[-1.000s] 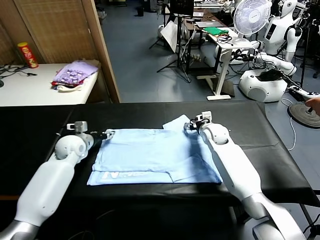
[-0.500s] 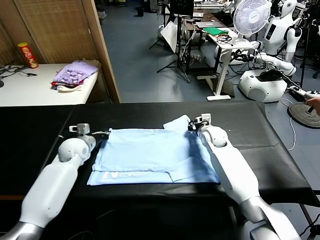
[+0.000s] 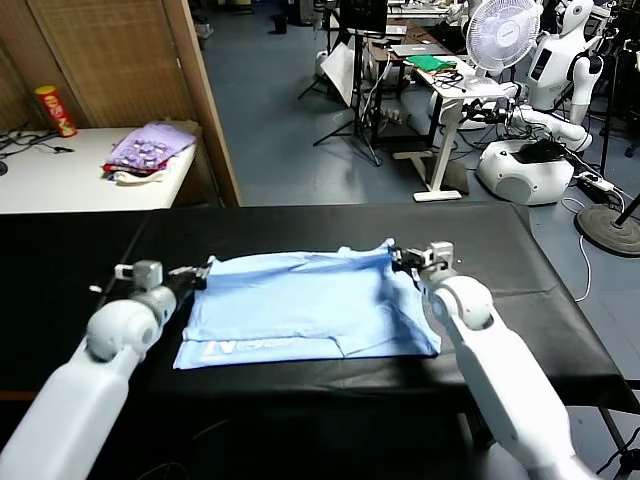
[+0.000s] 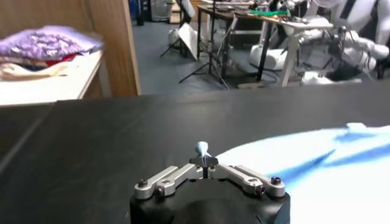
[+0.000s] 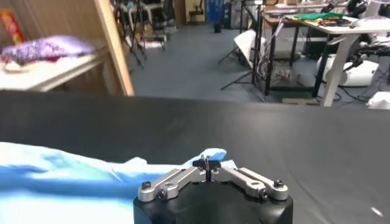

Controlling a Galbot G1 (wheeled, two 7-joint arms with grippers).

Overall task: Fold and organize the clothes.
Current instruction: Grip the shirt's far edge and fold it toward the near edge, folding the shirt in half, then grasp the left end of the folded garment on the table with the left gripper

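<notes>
The clothes are one pale light-blue T-shirt (image 3: 300,310) spread on the black table (image 3: 80,260), with white lettering (image 3: 240,347) on its near left part. My left gripper (image 3: 203,271) is shut on the shirt's far left corner, and a small tuft of blue fabric (image 4: 201,148) pokes out between its closed tips (image 4: 203,160). At the far right corner my right gripper (image 3: 396,256) is shut on the cloth, with fabric (image 5: 214,154) bunched at its tips (image 5: 207,163). The far edge is raised and drawn taut between both grippers.
A purple patterned cloth pile (image 3: 150,147) and a red can (image 3: 55,109) sit on a white table at the back left, beside a wooden partition (image 3: 205,100). A fan (image 3: 503,32), desks and a white robot (image 3: 560,60) stand beyond the table.
Both grippers have finished closing on the shirt's far corners and moved apart, lifting the far edge. The loose right sleeve that stuck out behind is now pulled in line.
</notes>
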